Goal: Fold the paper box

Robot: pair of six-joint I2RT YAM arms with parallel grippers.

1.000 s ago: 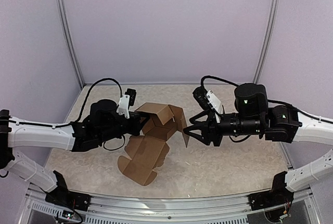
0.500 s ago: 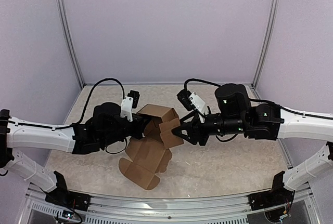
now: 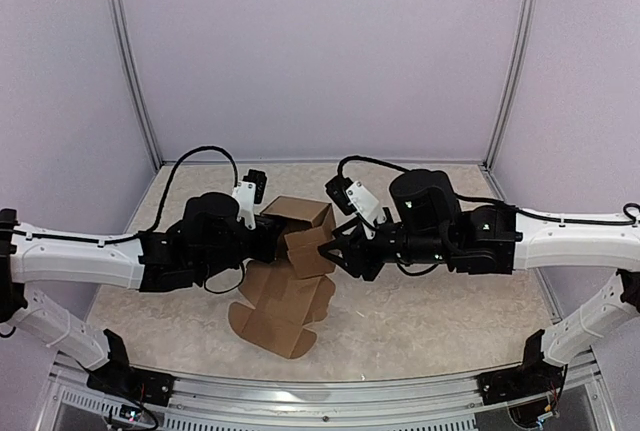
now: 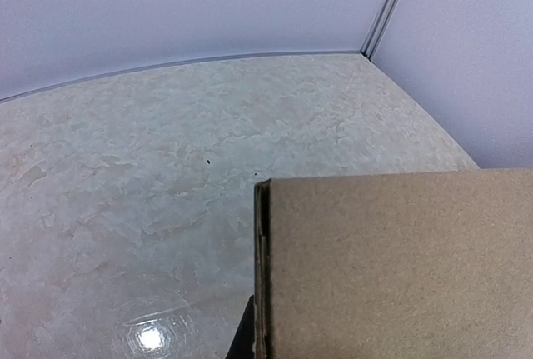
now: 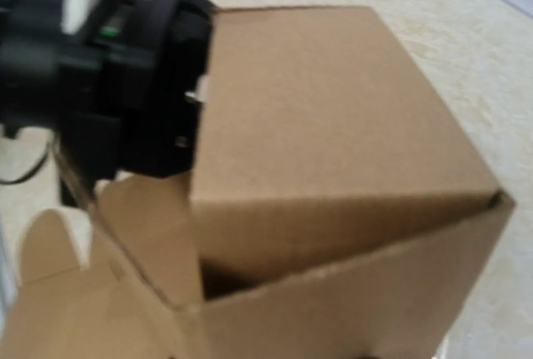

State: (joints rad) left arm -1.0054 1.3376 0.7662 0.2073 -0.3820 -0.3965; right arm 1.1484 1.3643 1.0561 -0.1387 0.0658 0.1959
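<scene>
The paper box point(image 3: 303, 234) is brown cardboard, half raised in the middle of the table, and its unfolded flaps point(image 3: 282, 309) hang down toward the near edge. My left gripper point(image 3: 268, 238) is shut on the box's left wall. In the left wrist view that wall point(image 4: 391, 267) fills the lower right, with one dark fingertip point(image 4: 242, 340) beside its edge. My right gripper point(image 3: 341, 251) is open, its spread fingers against the box's right side flap. The right wrist view shows the box point(image 5: 333, 151) close up, a flap point(image 5: 358, 301) across the bottom and the black left gripper point(image 5: 108, 84) behind. My right fingers are hidden there.
White enclosure walls with metal posts point(image 3: 135, 71) surround the beige table point(image 3: 440, 321). A metal rail point(image 3: 320, 391) runs along the near edge. Black cables point(image 3: 200, 156) loop above both wrists.
My right arm has moved left up to the box, and the right side flap has swung in against the box. The left gripper has kept its hold in nearly the same place.
</scene>
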